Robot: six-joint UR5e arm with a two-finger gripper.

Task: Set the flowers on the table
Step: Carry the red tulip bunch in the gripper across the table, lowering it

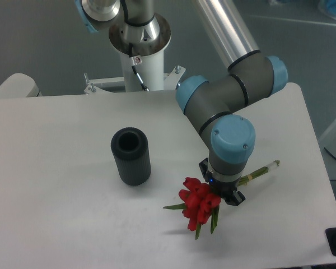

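The flowers (198,205), a bunch of red tulips with green leaves, hang at the front right of the white table (56,224). Their green stems (262,171) stick out to the right from under the wrist. My gripper (221,195) points down over the bunch and is shut on it near the blooms; the blue wrist cap hides most of the fingers. A faint shadow on the table below the blooms suggests that the bunch is held slightly above the surface.
A black ribbed cylinder vase (131,156) stands upright and empty near the table's middle, to the left of the flowers. The arm's base column (140,50) stands at the table's back edge. The table's right edge is close to the stems.
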